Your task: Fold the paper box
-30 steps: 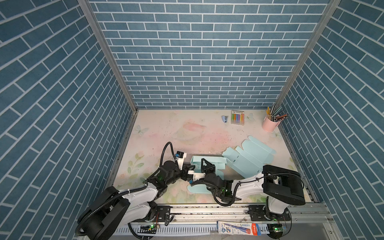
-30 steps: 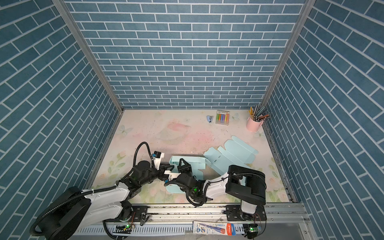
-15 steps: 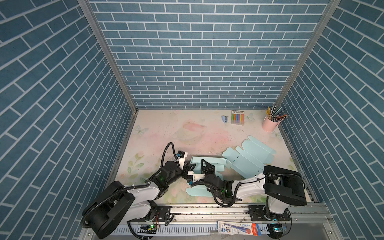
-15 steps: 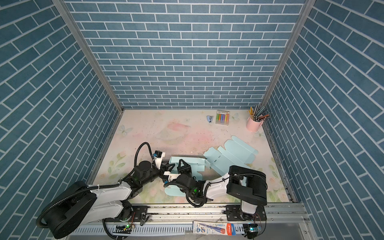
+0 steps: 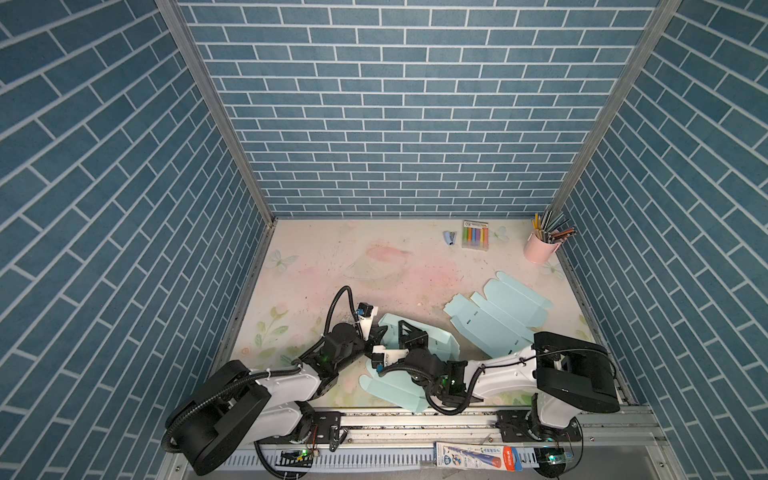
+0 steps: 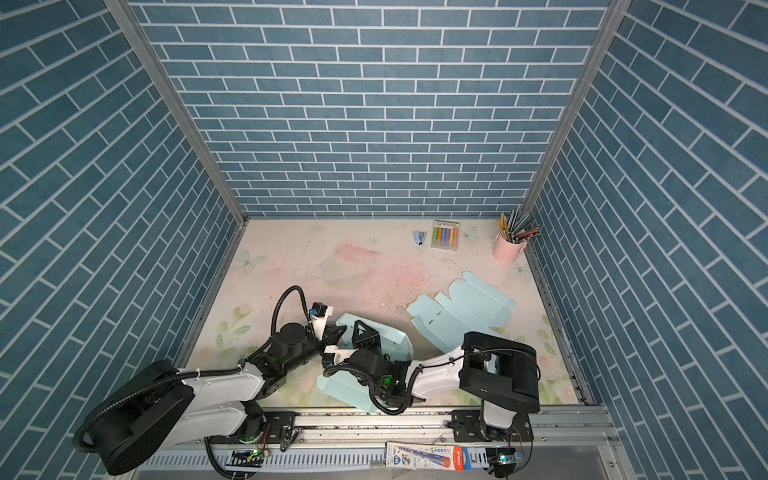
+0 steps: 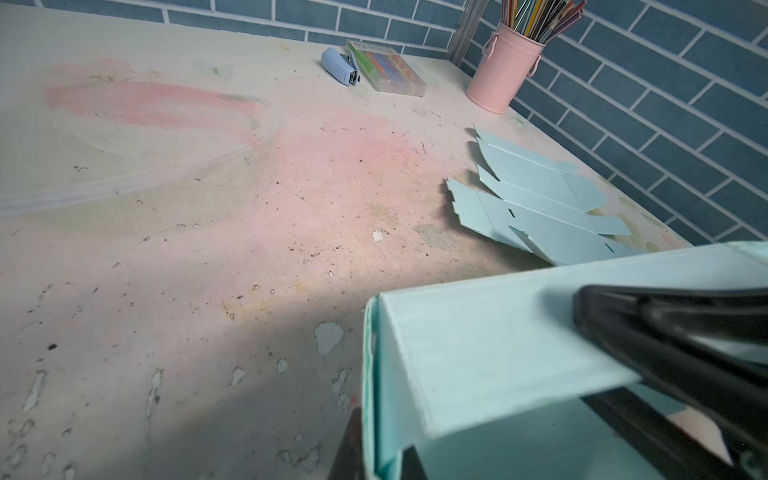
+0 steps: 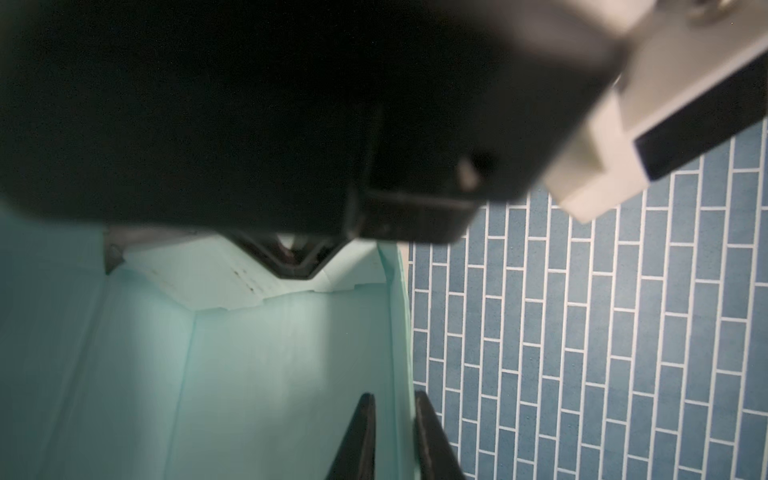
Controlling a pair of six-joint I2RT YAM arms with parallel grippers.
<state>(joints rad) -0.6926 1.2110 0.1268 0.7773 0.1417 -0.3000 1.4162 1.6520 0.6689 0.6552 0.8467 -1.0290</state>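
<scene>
The light blue paper box [image 5: 436, 338] [image 6: 395, 337] stands half-folded near the table's front, one flap [image 5: 390, 388] lying flat toward the rail. My left gripper [image 5: 380, 332] [image 6: 338, 330] [image 7: 380, 457] is shut on the box's left end wall [image 7: 370, 374], one finger on each side. My right gripper [image 5: 409, 328] [image 6: 365, 330] [image 8: 395, 415] reaches into the box from the front. It straddles a side wall [image 8: 399, 332] with its jaws slightly apart; one finger stands clear of the wall. The box's pale inside [image 8: 270, 374] fills the lower left of the right wrist view.
A flat, unfolded blue box blank [image 5: 498, 316] [image 6: 461, 309] [image 7: 540, 199] lies to the right. At the back right stand a pink cup of pencils [image 5: 538, 249], a case of markers [image 5: 475, 235] and a small stapler [image 5: 449, 237]. Brick walls close three sides.
The left gripper has closed onto the box's end wall. The right gripper's jaws have parted from shut. Both arms have hardly shifted.
</scene>
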